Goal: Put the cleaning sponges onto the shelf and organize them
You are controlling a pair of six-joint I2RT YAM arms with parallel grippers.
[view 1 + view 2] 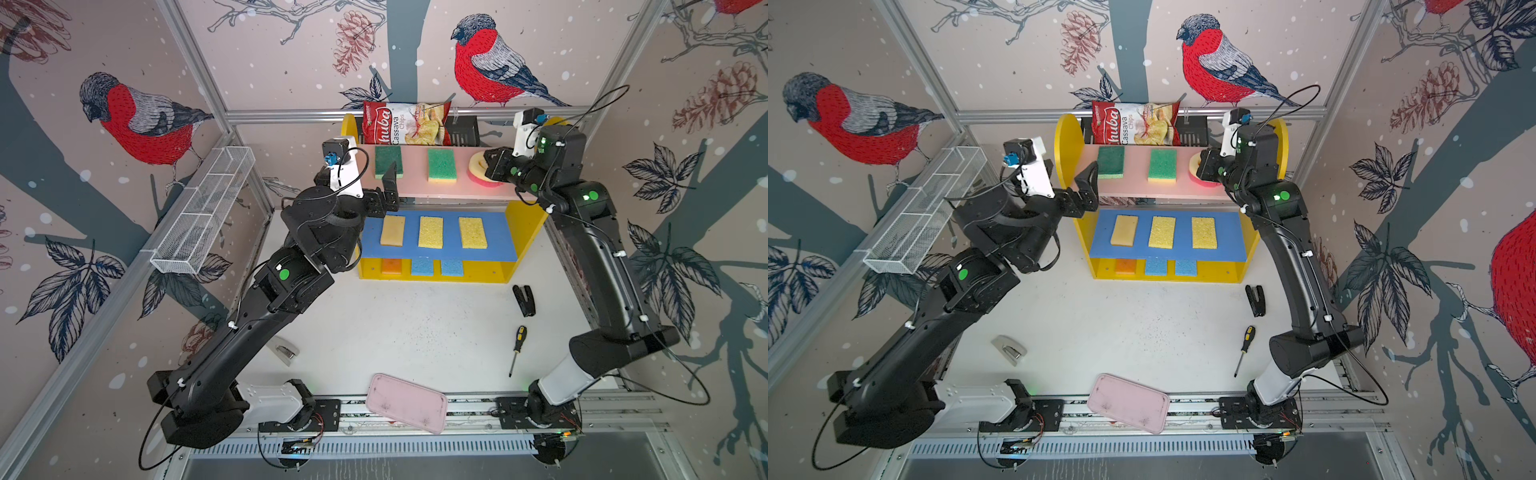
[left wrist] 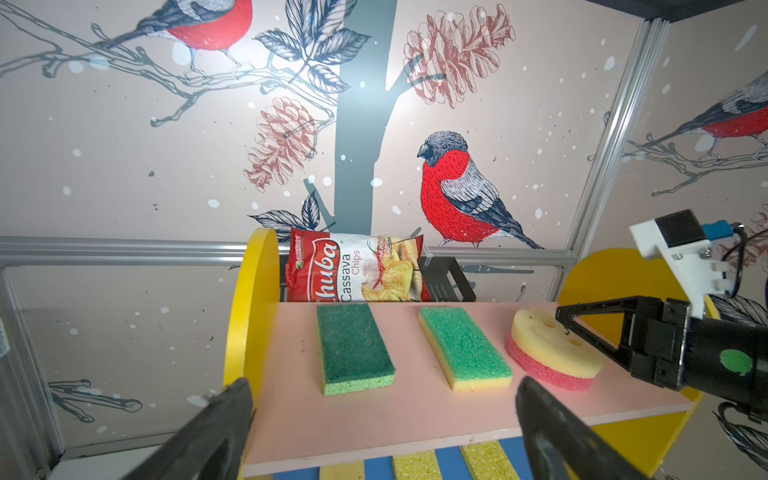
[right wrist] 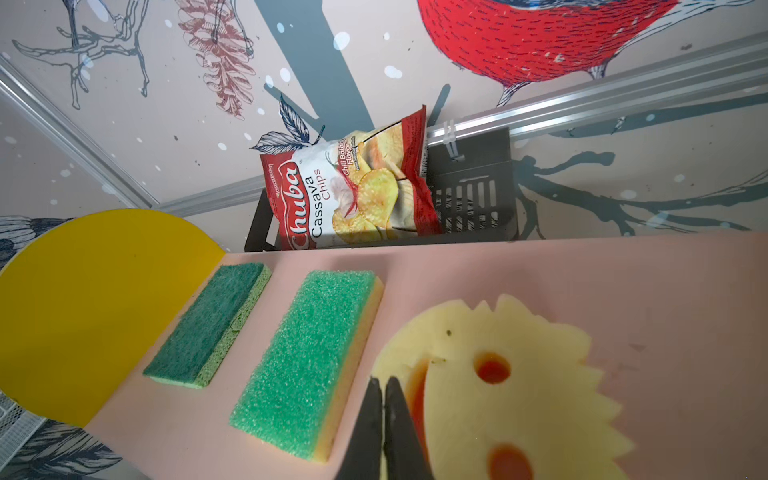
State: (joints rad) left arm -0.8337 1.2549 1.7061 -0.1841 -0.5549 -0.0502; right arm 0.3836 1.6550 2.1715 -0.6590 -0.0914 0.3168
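Pinching tip to tip with nothing between its fingers, the right gripper [image 3: 383,380] sits at the mouth slot of the round smiley sponge [image 3: 498,374]. This sponge lies flat at the right end of the pink upper board [image 1: 415,187] of the shelf [image 1: 525,232]. Closed fingers make a narrow point, so this reads as a nudge to square the sponge rather than a grasp. Whether the tips press into the foam I cannot tell.

The left gripper [image 1: 385,189] hovers at the board's left front corner with its fingers spread wide and holding nothing, just beside the dark green sponge [image 1: 388,160]. It seems parked there to keep clear of the other arm.

Every sponge in view is on the shelf, sorted roughly by colour in rows of three:
- The light green sponge [image 1: 441,165] sits mid-board between the dark green and the smiley.
- A tan sponge [image 1: 392,230] and two yellow sponges [image 1: 431,232] lie evenly spaced on the blue middle board [image 1: 498,237].
- An orange sponge [image 1: 391,266] and two blue sponges [image 1: 422,266] show at the front edge of the yellow base [image 1: 478,274].

The task looks nearly finished, with only tidying left.
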